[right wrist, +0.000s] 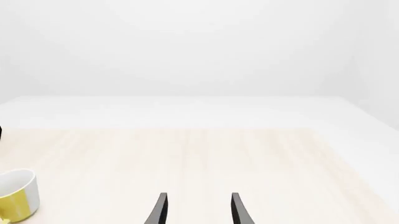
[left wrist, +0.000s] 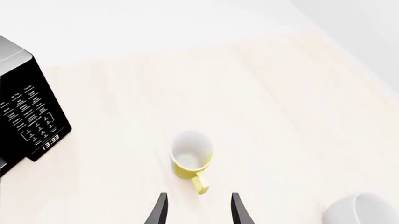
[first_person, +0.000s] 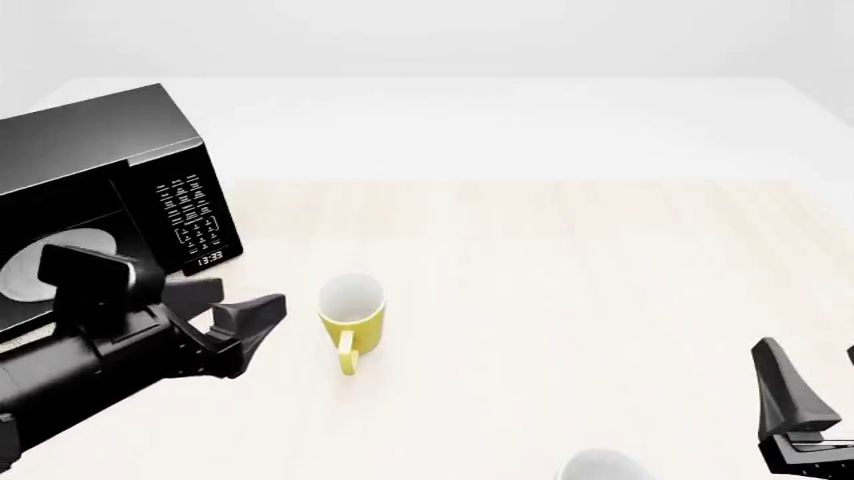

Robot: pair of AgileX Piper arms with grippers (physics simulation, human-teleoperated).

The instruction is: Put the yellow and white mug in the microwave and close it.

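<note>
The yellow and white mug [first_person: 352,316] stands upright on the light wood table, its handle toward the near edge. It also shows in the left wrist view [left wrist: 192,158] and at the edge of the right wrist view [right wrist: 16,196]. The black microwave [first_person: 120,160] sits at the far left, with its button panel [left wrist: 31,116] facing the mug and its white plate [first_person: 34,268] showing in the front; my left arm hides the door. My left gripper [first_person: 238,305] is open, just left of the mug and not touching it; the handle lies just ahead of its fingertips [left wrist: 162,200]. My right gripper [first_person: 817,378] is open and empty at the near right.
An all-white rounded cup [first_person: 607,466] sits at the near edge, right of the mug, and also shows in the left wrist view [left wrist: 361,210]. The table [first_person: 574,260] stretches bare between the mug and the right gripper.
</note>
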